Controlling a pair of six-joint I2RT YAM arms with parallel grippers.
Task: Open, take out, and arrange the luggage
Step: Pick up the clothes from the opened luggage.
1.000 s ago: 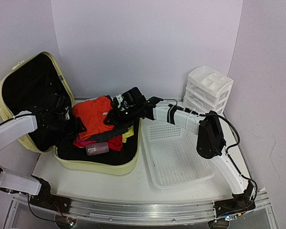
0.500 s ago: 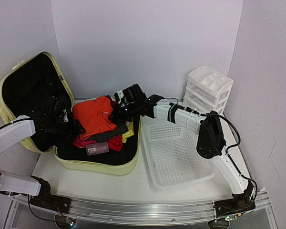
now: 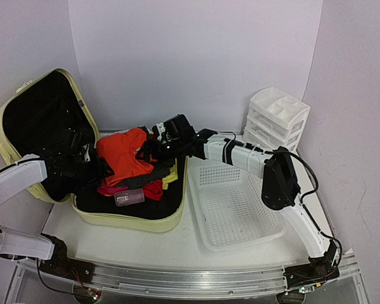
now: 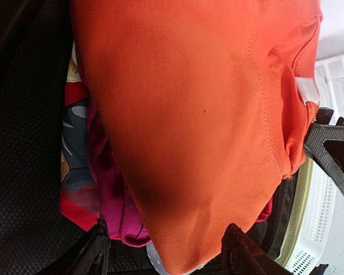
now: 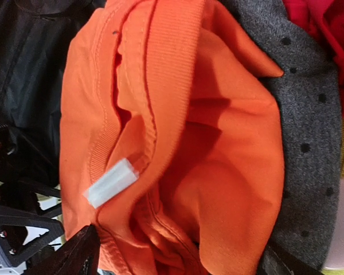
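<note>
Luggage (image 3: pixel 126 221): open; floor partly hidden by orange shirt (image 3: pixel 123 155).
Left pincer (image 4: pixel 166 229): wide, inside luggage.
Right pincer (image 5: pixel 178 243): wide, mostly cropped.

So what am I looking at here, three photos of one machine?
Yes. Two robot arms are bolted to a table. One picture looks down from above; the other two come from small cameras on each wrist. The left arm and right arm both reach into an open yellow-green suitcase of clothes. Each arm's jaws stand open over an orange top, so nothing is gripped yet. A white basket and small drawer unit sit to the right.
</note>
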